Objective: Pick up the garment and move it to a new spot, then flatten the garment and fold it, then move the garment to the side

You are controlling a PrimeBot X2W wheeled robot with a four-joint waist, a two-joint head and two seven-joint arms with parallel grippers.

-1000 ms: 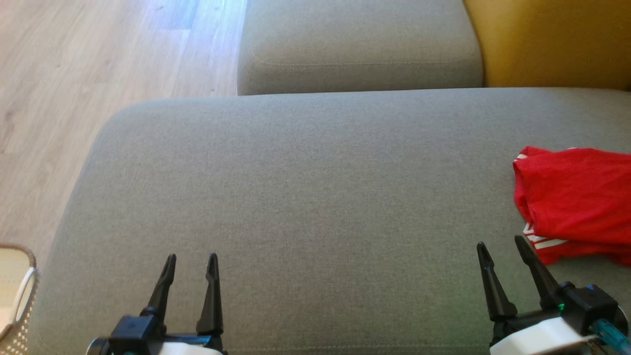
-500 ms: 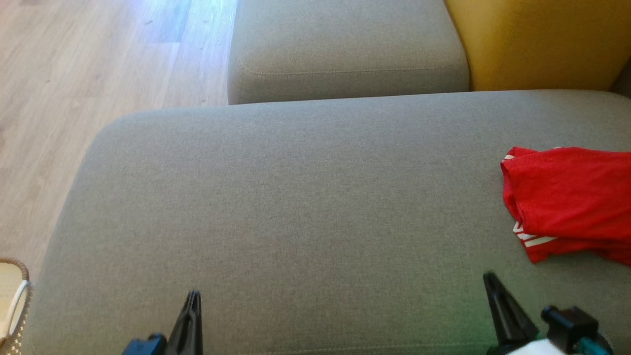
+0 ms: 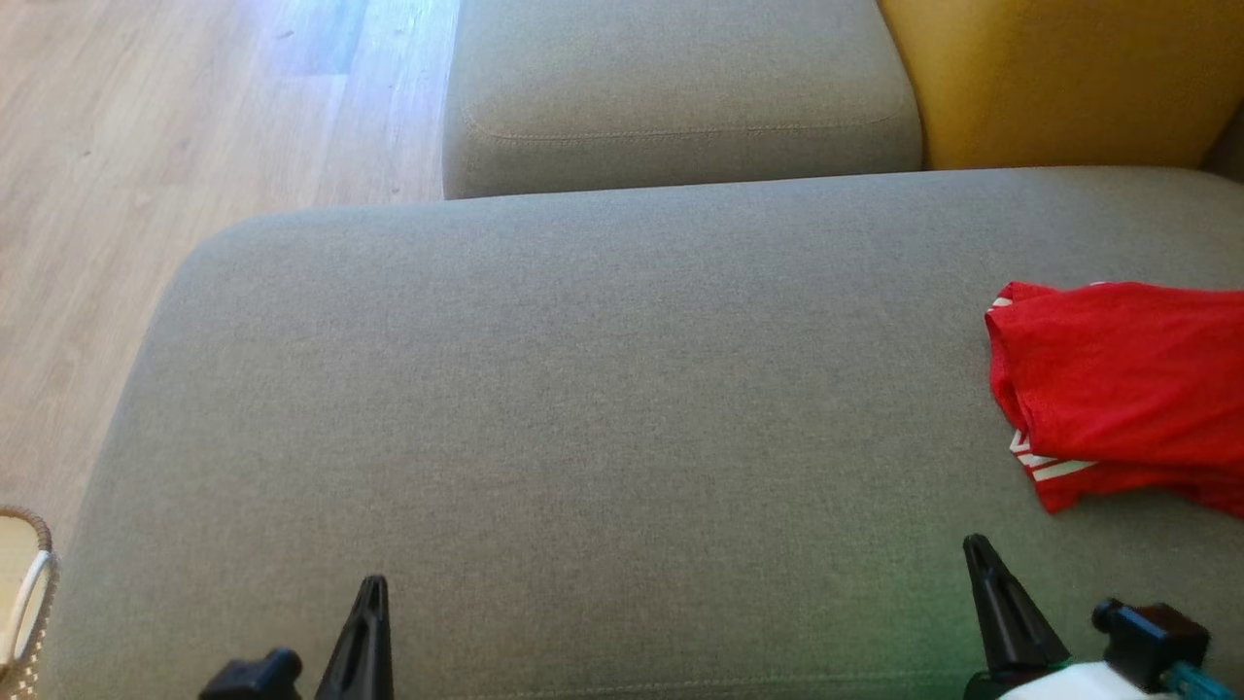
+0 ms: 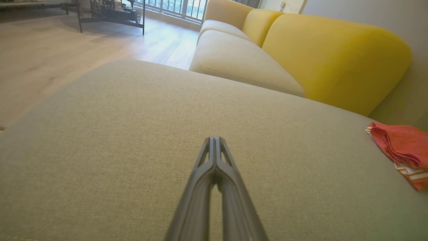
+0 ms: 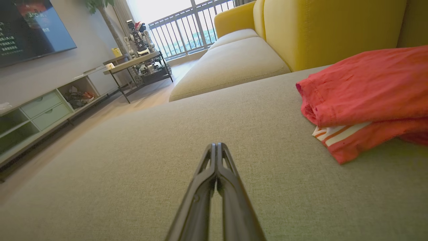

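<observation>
Right end effector (image 3: 976, 552) near garment (image 3: 1118, 384)

Folded red garment (image 3: 1118, 389) on cushion (image 3: 583, 389)

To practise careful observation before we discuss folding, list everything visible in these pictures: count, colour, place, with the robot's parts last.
garment: one, red with white stripes, folded at the large cushion's right edge
large seat cushion: one, grey, nearest the robot
farther seat cushion: one, grey, beyond it
backrest: at least two sections, yellow, far right
floor: one, pale wood, left of the sofa
basket: one, pale woven, lower left
television: one, dark, on the wall
low cabinet: one, pale, below the television
side table: one, black-framed, by the balcony railing
left gripper: one, black, shut, over the cushion
right gripper: one, black, shut, short of the garment
</observation>
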